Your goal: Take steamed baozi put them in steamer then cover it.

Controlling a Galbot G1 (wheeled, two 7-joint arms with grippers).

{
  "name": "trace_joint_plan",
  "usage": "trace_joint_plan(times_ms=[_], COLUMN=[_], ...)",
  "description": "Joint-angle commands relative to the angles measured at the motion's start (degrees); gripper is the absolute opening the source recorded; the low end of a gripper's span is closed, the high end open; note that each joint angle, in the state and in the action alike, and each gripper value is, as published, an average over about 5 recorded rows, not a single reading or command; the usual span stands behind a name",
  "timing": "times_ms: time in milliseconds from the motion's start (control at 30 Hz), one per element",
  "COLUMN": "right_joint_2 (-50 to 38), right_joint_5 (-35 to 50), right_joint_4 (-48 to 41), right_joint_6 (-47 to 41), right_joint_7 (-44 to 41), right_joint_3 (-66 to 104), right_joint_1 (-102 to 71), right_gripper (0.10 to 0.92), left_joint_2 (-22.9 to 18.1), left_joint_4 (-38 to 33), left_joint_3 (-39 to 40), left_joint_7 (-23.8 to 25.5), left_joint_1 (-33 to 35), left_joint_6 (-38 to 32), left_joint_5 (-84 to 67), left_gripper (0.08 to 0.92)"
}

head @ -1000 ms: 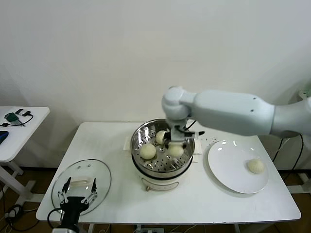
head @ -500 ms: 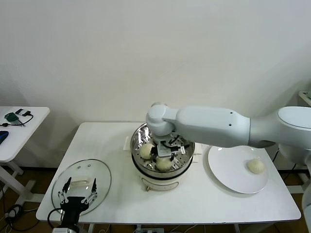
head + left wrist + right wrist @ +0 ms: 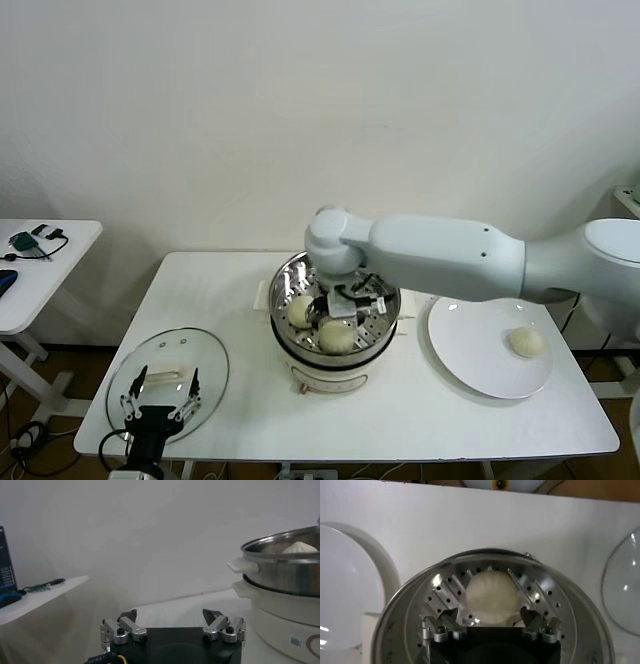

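Observation:
The steamer (image 3: 296,355) stands mid-table. Two baozi show on its perforated tray, one at the left (image 3: 301,311) and one at the front (image 3: 338,337); my right arm hides the rest of the tray. A further baozi (image 3: 526,342) lies on the white plate (image 3: 470,350). My right gripper (image 3: 338,304) is inside the steamer, just above the front baozi. In the right wrist view it (image 3: 491,616) is open, fingers either side of that baozi (image 3: 490,597), which rests on the tray. My left gripper (image 3: 170,615) is open and empty, parked at the front left (image 3: 160,396).
The clear glass lid (image 3: 205,360) lies flat on the table's front left, under my left gripper. The steamer's wall (image 3: 285,577) shows in the left wrist view. A side table (image 3: 40,265) with small items stands at the far left.
My right gripper carried a baozi from the steamer's right side to its front and set it on the tray. The left arm has not moved.

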Motion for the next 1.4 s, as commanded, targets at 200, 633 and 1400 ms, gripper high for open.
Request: trace_joint_plan(times_ms=[200, 633, 1400], right_joint_2=[-17.23, -39.27, -32.95], right_joint_5=[13.47, 27.36, 0.33], right_joint_4=[-2.79, -8.31, -32.06], right_joint_6=[-13.55, -39.86, -31.84], right_joint_7=[11.45, 9.9, 7.9], right_joint_3=[-5.66, 0.22, 30.13], right_joint_1=[12.98, -2.04, -31.98], right_gripper=[0.823, 0.823, 0.823], left_joint_2=[0.13, 0.14, -0.28], left_joint_4=[-0.33, -0.88, -0.29], left_joint_3=[0.3, 0.78, -0.16], left_joint_7=[0.02, 0.14, 0.14], left_joint_1=[0.06, -0.26, 0.29], left_joint_6=[-0.02, -0.04, -0.3], left_joint_5=[0.35, 0.37, 0.87], left_gripper=[0.823, 0.823, 0.823])
